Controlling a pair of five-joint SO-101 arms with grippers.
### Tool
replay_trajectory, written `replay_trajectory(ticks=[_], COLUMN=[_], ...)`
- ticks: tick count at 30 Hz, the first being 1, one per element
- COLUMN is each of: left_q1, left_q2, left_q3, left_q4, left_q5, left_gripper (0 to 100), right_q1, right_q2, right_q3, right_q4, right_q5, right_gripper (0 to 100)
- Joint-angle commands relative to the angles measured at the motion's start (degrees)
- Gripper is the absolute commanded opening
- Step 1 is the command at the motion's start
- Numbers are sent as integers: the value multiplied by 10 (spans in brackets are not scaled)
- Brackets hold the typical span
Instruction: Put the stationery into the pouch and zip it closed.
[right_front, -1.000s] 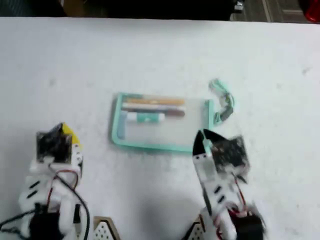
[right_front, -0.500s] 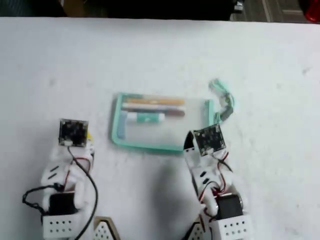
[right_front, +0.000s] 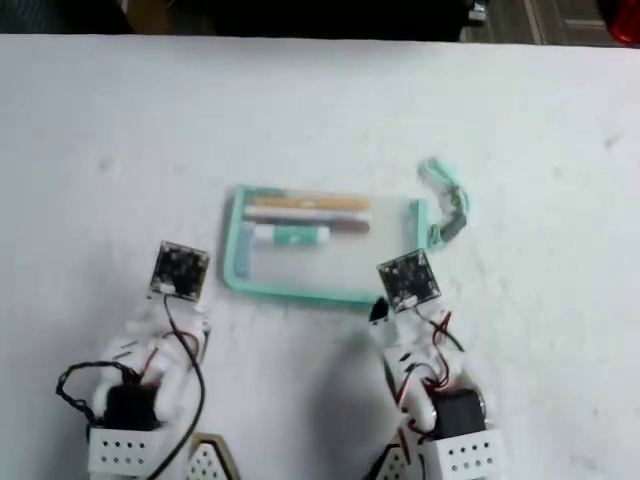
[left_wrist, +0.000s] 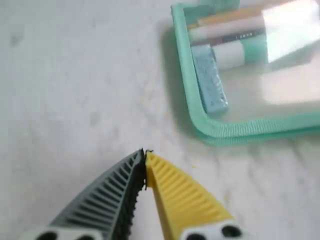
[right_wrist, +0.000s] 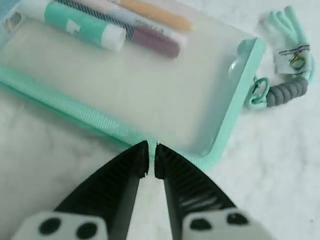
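The clear pouch with a teal rim (right_front: 322, 292) lies flat at the table's middle. Inside it, along the far side, are an orange pen (right_front: 305, 203), a white and purple pen (right_wrist: 145, 34), a teal and white stick (right_wrist: 80, 24) and a blue eraser (left_wrist: 210, 82). My left gripper (left_wrist: 145, 153), grey and yellow, is shut on nothing over bare table just off the pouch's near left corner (left_wrist: 202, 127). My right gripper (right_wrist: 151, 148), black, is shut with its tips at the pouch's near edge (right_wrist: 100, 120), close to the right corner. Both wrists (right_front: 180, 270) (right_front: 408, 280) sit in front of the pouch.
A teal strap with a grey coil and a tag (right_front: 447, 205) trails from the pouch's right end (right_wrist: 290, 55). White table (right_front: 320, 110) stretches all round. The table's far edge runs along the top of the high view.
The left arm has swung right, towards the pouch's near left corner. The right arm has drawn back and folded down, so its wrist camera now covers the fingers in the high view.
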Motion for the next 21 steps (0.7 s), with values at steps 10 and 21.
replay_trajectory(ticks=[10, 21], left_q1=[7, 10], left_q2=[-3, -3], left_q3=[-1, -1], left_q4=[132, 132], left_q5=[-1, -1], left_gripper=[24, 24], right_q1=[0, -42], right_q2=[-2, -2], right_q3=[5, 5], right_q4=[92, 130], right_q5=[2, 2], right_gripper=[17, 17])
